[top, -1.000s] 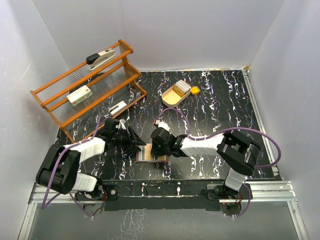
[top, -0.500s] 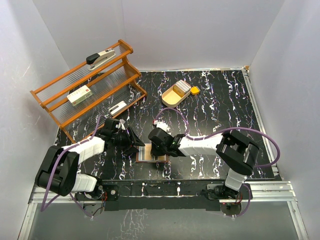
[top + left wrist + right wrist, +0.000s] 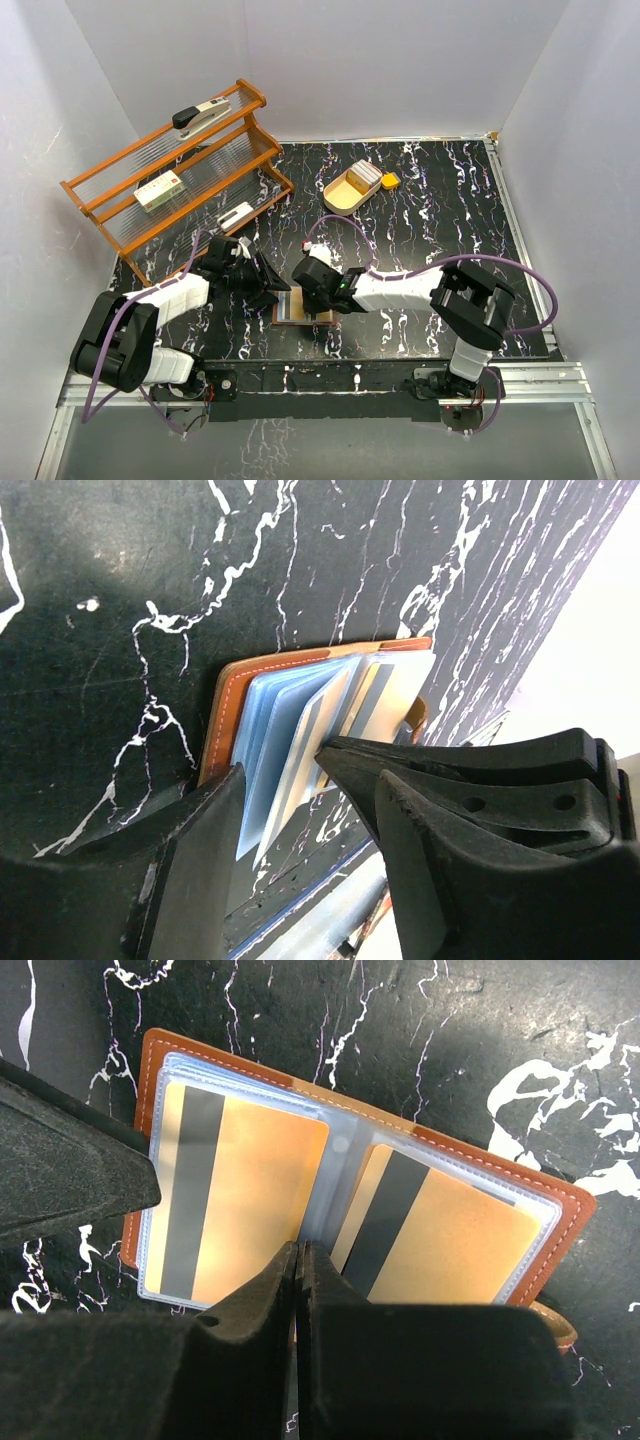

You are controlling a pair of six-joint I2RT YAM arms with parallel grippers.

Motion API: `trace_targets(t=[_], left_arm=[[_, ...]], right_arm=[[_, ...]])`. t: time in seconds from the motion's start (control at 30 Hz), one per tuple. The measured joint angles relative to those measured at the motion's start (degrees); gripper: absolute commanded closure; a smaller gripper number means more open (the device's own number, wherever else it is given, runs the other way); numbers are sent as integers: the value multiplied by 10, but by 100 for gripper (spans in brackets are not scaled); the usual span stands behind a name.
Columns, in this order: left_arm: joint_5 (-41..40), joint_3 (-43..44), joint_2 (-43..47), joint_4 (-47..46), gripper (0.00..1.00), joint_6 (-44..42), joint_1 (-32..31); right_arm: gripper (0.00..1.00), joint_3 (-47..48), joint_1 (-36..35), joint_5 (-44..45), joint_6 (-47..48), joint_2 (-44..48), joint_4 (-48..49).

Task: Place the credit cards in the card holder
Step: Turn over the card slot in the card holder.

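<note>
Card holder point(image 3: 340, 1155), where is it? (Ana)

Near edge of the counter point(image 3: 440, 220), between the two arms. It lies open, leather down, clear sleeves up. (Raj)

And the credit cards point(image 3: 250, 1195)? (Ana)

Two tan ones with black stripes, one in each top sleeve, either side of the fold. The left wrist view shows more bluish sleeves fanned out underneath. Can't tell what's in those. (Raj)

State of the right gripper point(image 3: 298, 1252)? (Ana)

Jaws together, tips at the centre fold between the two cards. (Raj)

And the left gripper point(image 3: 285, 768)? (Ana)

Jaws apart, straddling the holder's left edge. The fanned sleeves sit loose between the fingers, not squeezed flat. In the right wrist view one finger overlaps the left rim. (Raj)

Further back? (Ana)

Wooden tray point(image 3: 345, 195) past the holder and well apart from it, with pale flat items stacked at its far end. Yellow block point(image 3: 390, 181) just beside its far corner. At the far left there's a wooden rack point(image 3: 215, 150), with a stapler point(image 3: 200, 113) on the top shelf and a white-and-green box point(image 3: 160, 189) on the middle one. (Raj)
</note>
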State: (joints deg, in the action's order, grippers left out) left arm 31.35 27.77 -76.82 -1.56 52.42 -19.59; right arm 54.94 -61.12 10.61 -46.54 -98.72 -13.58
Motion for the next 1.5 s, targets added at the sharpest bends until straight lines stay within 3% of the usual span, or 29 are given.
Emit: trace_targets(t=[0.67,1.1,1.5], left_arm=[[45,-13,-6,-73,54,19,0],[85,-38,-6,-145,53,68,0],[96,-42,-6,-184,51,100,-24]], right_arm=[[100,5,0,0,2,-7,2],[90,4,0,0,19,-2,7],[76,-15,0,12,34,37,12]])
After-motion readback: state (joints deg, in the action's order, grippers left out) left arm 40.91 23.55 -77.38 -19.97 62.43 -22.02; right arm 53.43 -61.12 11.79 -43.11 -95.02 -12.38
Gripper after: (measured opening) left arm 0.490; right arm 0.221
